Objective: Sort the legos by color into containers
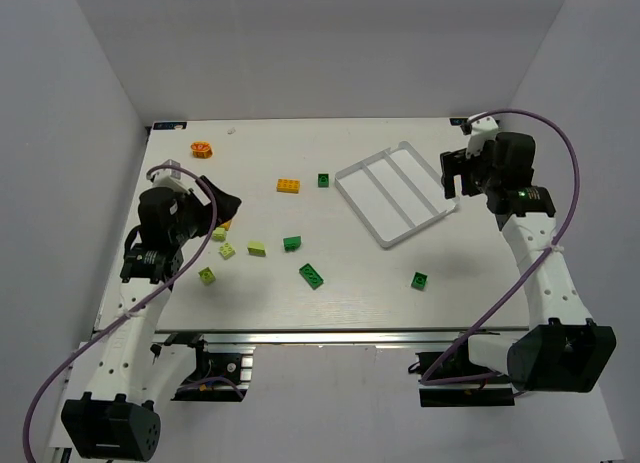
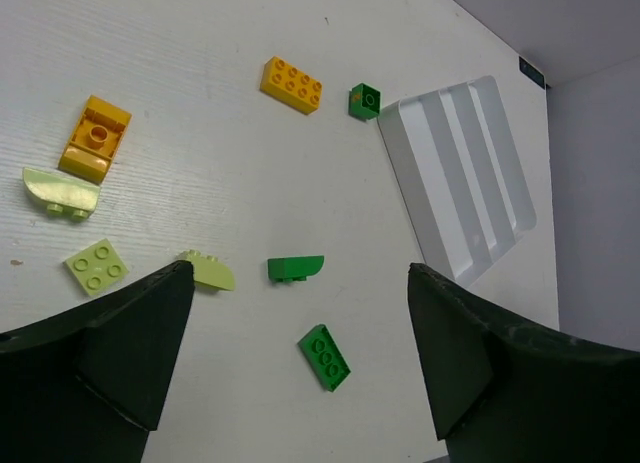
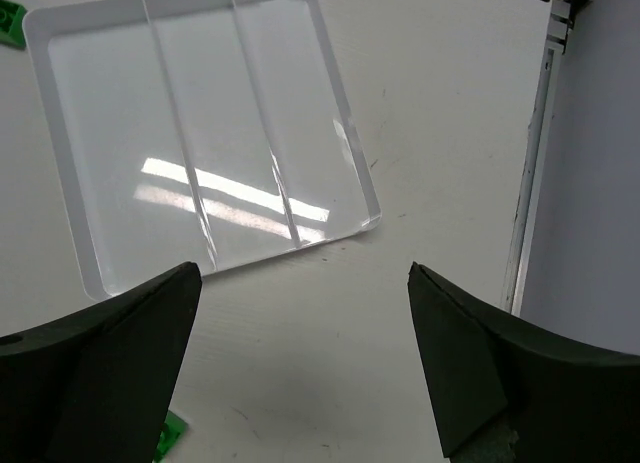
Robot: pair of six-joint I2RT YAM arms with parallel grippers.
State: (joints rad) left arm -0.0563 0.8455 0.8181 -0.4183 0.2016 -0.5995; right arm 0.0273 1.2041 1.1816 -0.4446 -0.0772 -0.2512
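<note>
The left gripper (image 2: 298, 283) hangs over scattered bricks on the 9 o'clock side of the white tabletop (image 1: 350, 303), its jaws spread wide and holding nothing. The right gripper (image 3: 300, 273), jaws equally wide and empty, hovers at the 3 o'clock edge of the shallow white three-compartment plastic tray (image 1: 395, 193), which lies askew toward 2 o'clock from the table's centre. Every brick in view lies on the table outside the tray: a round orange piece (image 1: 201, 149) at 10 o'clock, an orange rectangular brick (image 1: 289, 186) and a small dark green square brick (image 1: 324, 180) at the tray's 9 o'clock, a dark green curved brick (image 2: 295, 268) and a dark green oblong brick (image 2: 323, 357) near centre, pale yellow-green bricks (image 1: 228, 250) beside the left gripper, and a lone dark green brick (image 1: 419, 280) at the tray's 6 o'clock.
</note>
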